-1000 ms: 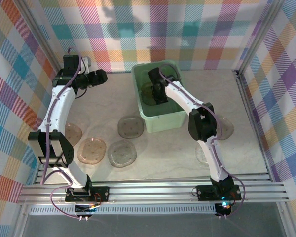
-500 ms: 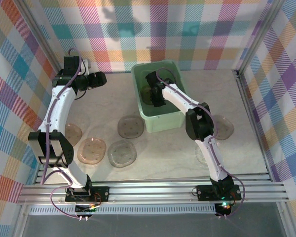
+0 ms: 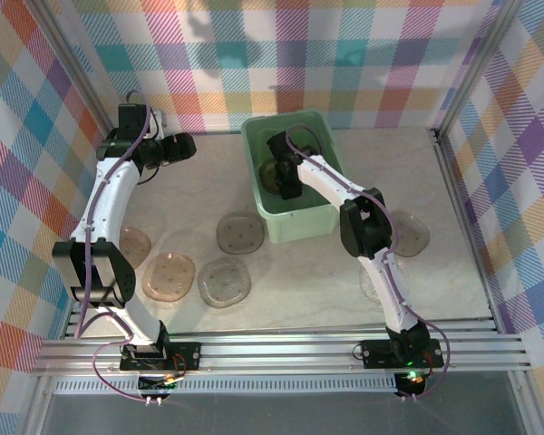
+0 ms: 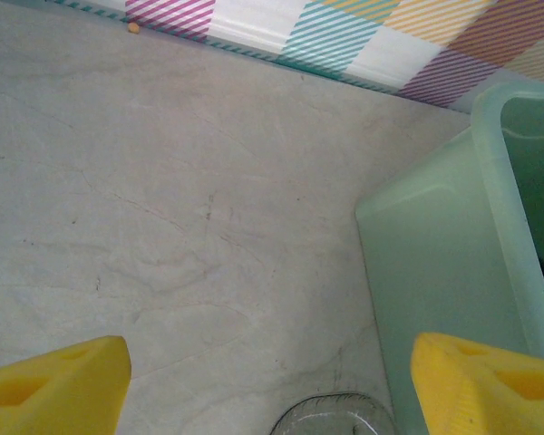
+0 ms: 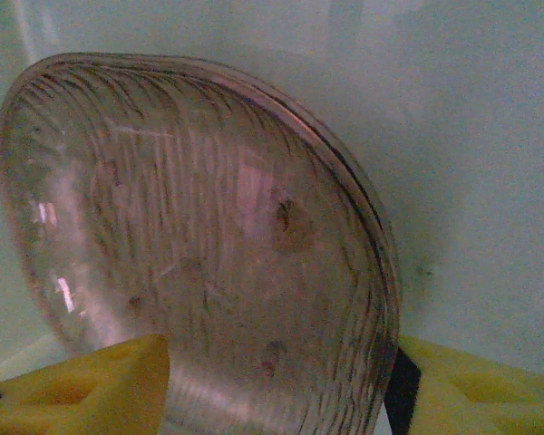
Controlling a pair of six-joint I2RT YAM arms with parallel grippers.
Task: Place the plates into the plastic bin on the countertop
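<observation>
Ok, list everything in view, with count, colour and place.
countertop: one, beige marbled, between plaid walls
plastic bin: one, mint green, far centre of countertop
left plates: four, clear to amber, on countertop left of bin
right plates: two, one smoky brown, one clear, on countertop right of bin, partly covered
binned plate: at least one, clear ribbed, inside bin
left fingers: yellow, open, above countertop beside bin
right fingers: yellow, open, inside bin, flanking the plate

Plaid walls [image 3: 344, 54] enclose the scene from 9 through 12 to 3 o'clock; aluminium rails [image 3: 281, 349] cross at 6 o'clock.
</observation>
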